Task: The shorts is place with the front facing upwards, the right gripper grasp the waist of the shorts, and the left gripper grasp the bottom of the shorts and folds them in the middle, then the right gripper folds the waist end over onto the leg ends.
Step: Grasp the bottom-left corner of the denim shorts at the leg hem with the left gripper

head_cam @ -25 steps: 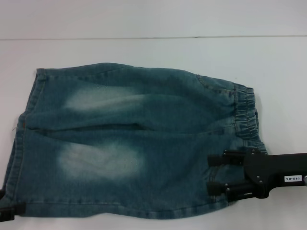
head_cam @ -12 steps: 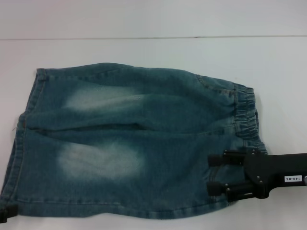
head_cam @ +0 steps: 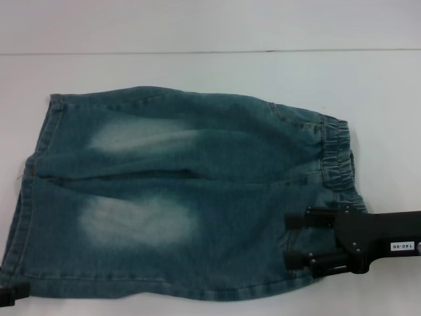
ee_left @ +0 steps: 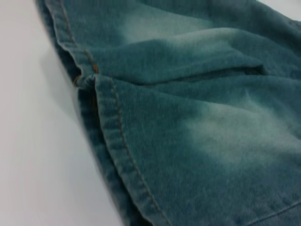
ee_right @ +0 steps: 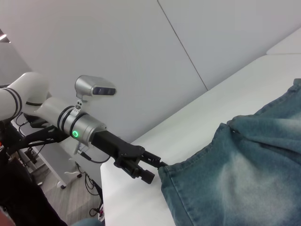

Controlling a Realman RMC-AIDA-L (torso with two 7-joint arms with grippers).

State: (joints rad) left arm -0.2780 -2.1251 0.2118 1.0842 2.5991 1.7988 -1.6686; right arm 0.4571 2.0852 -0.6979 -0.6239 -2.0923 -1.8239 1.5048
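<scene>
Blue denim shorts [head_cam: 184, 197] lie flat on the white table, elastic waist [head_cam: 339, 158] to the right and leg hems to the left. My right gripper [head_cam: 291, 238] is open, with its two black fingers spread over the near corner of the waist end. Only the tip of my left gripper [head_cam: 12, 296] shows at the near-left hem corner. In the right wrist view the left gripper [ee_right: 153, 170] is open, one finger touching the hem corner of the shorts [ee_right: 244, 174]. The left wrist view shows the stitched leg hem [ee_left: 113, 127] close up.
The white table [head_cam: 210, 72] extends past the shorts on the far side and to the right. Its far edge meets another white tabletop. In the right wrist view, a table edge [ee_right: 108, 188] drops off just behind the left arm.
The left gripper's tip has shifted slightly at the near-left hem corner, dipping out and coming back a little. The right gripper and the shorts have not moved.
</scene>
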